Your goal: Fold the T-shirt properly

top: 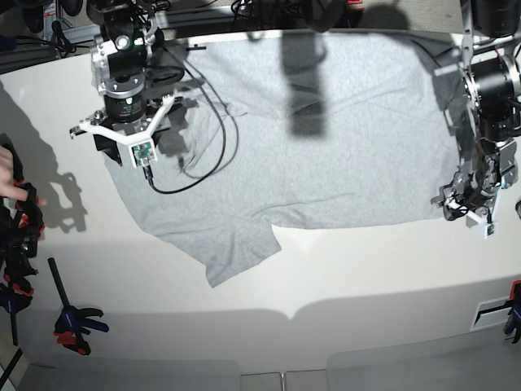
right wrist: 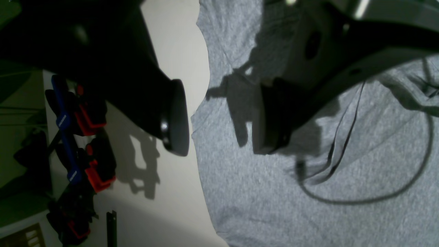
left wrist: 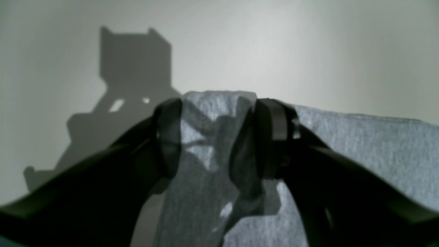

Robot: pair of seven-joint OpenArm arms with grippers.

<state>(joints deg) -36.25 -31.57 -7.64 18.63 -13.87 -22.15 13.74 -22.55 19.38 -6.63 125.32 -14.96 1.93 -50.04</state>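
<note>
Two pincers at the cloth, both open. Left pincer [left wrist: 217,137]: fingertips apart, one on each side of a bunched corner of the T-shirt [top: 301,179]; whether the fingers touch the fabric, cannot tell. Right pincer [right wrist: 223,120]: fingers spread wide at the shirt's edge, one over grey fabric, the other over the pale counter [top: 244,326], nothing between them gripped.

T-shirt lies spread over much of the counter, plain grey face up. One sleeve juts toward the near side in the base view; small folds and creases below the right arm. Near hem runs roughly straight across to the left pincer.

A black cable loops from the right arm above the fabric. Several clamps [right wrist: 67,120], black with red and blue parts, along the counter's side by the right arm; one more clamp [top: 77,326] near the front corner.

Containers: a brown, boxlike object [right wrist: 31,236] at the lower corner of the right wrist view, cut off by the frame; contents, if any, cannot be made out. Part of a person's hand [top: 10,173] at the base view's left edge.
</note>
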